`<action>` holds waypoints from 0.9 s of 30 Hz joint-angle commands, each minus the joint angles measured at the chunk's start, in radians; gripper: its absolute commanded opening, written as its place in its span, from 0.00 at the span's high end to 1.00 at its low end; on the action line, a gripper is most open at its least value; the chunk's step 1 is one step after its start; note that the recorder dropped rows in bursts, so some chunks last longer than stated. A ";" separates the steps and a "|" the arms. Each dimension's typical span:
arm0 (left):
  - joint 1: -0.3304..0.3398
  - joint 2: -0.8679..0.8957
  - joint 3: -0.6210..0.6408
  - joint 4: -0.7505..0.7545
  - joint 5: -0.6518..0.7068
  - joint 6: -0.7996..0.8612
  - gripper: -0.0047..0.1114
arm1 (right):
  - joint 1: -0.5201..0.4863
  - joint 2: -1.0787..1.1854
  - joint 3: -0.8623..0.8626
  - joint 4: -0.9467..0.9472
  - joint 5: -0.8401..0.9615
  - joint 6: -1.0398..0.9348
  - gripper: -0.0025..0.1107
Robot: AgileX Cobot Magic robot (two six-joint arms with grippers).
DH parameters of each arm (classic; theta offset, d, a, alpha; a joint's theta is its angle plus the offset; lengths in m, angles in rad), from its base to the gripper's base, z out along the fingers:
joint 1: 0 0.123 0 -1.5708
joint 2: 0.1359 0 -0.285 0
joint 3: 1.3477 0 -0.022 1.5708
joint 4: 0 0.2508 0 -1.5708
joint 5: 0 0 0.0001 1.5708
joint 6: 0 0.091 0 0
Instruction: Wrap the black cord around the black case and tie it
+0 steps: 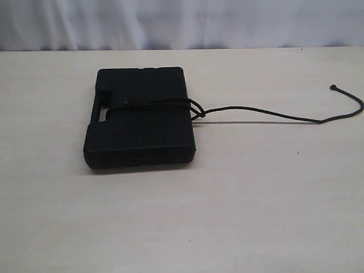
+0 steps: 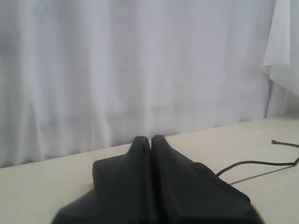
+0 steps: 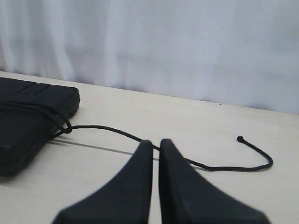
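Note:
The black case (image 1: 139,119) lies flat on the table, left of centre. The black cord (image 1: 273,114) crosses its top in a band through the handle slot. It bunches in a knot (image 1: 199,112) at the case's right edge. From there the cord trails right, loose on the table, to its knotted end (image 1: 333,87). Neither gripper shows in the exterior view. My left gripper (image 2: 150,138) is shut and empty, with the case (image 2: 105,170) just beyond its tips. My right gripper (image 3: 152,141) is slightly open and empty, above the table. The cord (image 3: 112,129) runs past behind its tips towards the case (image 3: 28,121).
The pale wooden table (image 1: 182,216) stretches all round the case. A white curtain (image 1: 182,23) hangs along its far edge.

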 commanded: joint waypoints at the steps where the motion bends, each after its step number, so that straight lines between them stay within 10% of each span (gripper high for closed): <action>1: 0.020 -0.003 0.002 -0.002 0.007 -0.002 0.96 | -0.015 -0.006 0.001 0.002 -0.020 -0.003 0.94; 8: 0.025 -0.003 0.002 -0.002 0.027 -0.002 0.96 | -0.013 -0.006 0.001 0.002 -0.016 -0.003 0.94; 16: 0.134 -0.003 0.002 0.000 0.354 0.000 0.96 | -0.087 -0.006 0.001 0.059 0.154 -0.003 0.94; 27: 0.214 -0.003 0.002 -0.002 0.343 0.000 0.96 | -0.120 -0.006 0.001 0.072 0.158 -0.003 0.94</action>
